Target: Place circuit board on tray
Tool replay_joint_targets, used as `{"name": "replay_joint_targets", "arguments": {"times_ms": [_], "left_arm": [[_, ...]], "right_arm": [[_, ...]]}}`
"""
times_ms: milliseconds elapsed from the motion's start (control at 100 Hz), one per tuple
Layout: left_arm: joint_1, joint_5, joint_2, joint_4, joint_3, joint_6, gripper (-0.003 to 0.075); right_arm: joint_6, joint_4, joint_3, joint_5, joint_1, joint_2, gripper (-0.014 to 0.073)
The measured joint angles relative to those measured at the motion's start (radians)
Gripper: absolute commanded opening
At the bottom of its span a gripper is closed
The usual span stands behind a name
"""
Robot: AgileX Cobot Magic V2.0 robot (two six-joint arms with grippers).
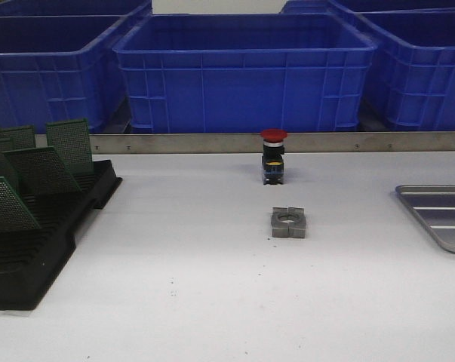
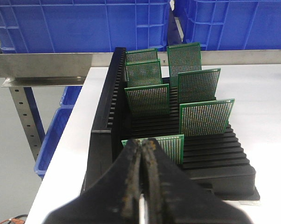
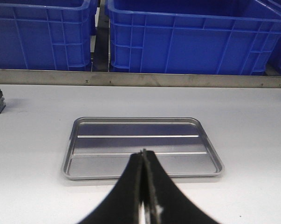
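Seven circuit boards (image 2: 146, 99) standing in rack (image 2: 191, 161), tray (image 3: 142, 165) lying bare, left gripper (image 2: 146, 145) and right gripper (image 3: 143, 153) both hovering clenched, grasping nothing.

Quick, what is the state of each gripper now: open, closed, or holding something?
Left gripper: closed, holding nothing, near the circuit boards in the black rack.
Right gripper: closed, holding nothing, near the tray.

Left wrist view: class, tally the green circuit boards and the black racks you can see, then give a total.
Green circuit boards: 7
Black slotted rack: 1
Total: 8
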Motion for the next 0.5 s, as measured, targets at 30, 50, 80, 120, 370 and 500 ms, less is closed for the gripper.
{"name": "replay_joint_targets", "arguments": {"times_ms": [30, 50, 80, 120, 370, 500], "left_arm": [[0.0, 0.0, 0.0, 0.0, 0.0, 0.0, -0.0017], [0.0, 0.0, 0.0, 0.0, 0.0, 0.0, -0.0017], [0.0, 0.0, 0.0, 0.0, 0.0, 0.0, -0.0017], [0.0, 0.0, 0.0, 0.0, 0.0, 0.0, -0.0017], [0.0, -0.032, 0.0, 0.0, 0.0, 0.0, -0.0017], [0.0, -0.113, 0.0, 0.0, 0.0, 0.0, -0.0017]], "right_arm": [[0.0, 0.0, 0.0, 0.0, 0.0, 0.0, -0.0059], [0.0, 0.0, 0.0, 0.0, 0.0, 0.0, -0.0059], [0.0, 0.0, 0.0, 0.0, 0.0, 0.0, -0.0059], [0.0, 0.0, 0.0, 0.0, 0.0, 0.0, -0.0059], [0.0, 0.0, 0.0, 0.0, 0.0, 0.0, -0.0059], [0.0, 0.0, 0.0, 0.0, 0.0, 0.0, -0.0059]]}}
